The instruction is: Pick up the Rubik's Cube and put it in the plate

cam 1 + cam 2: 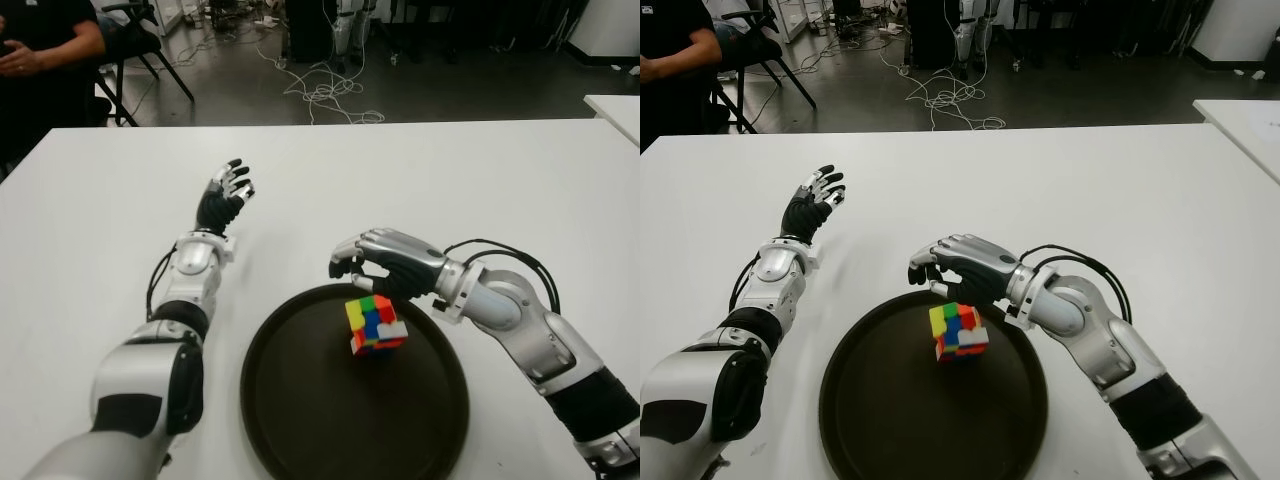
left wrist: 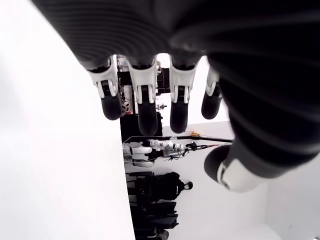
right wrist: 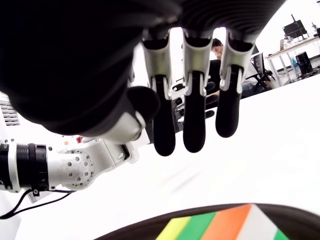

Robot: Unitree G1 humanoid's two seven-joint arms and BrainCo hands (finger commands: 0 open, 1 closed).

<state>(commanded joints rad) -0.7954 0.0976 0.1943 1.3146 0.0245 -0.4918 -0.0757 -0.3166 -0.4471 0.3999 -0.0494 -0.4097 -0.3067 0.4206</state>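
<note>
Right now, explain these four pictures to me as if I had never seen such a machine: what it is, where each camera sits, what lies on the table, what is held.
This is a humanoid robot with two arms ending in fingered hands. Two pictures come from cameras on its head, looking down at a white table. The other two come from cameras on its wrists, each looking along its own fingers.

On the table lies a dark round plate. A Rubik's Cube sits in it, tilted on an edge. The right hand hovers just behind the cube, over the plate's far rim, fingers relaxed and holding nothing. The left hand shows to the left of the plate, fingers spread, also holding nothing.

A seated person shows at the far left, with cables on the floor beyond.
</note>
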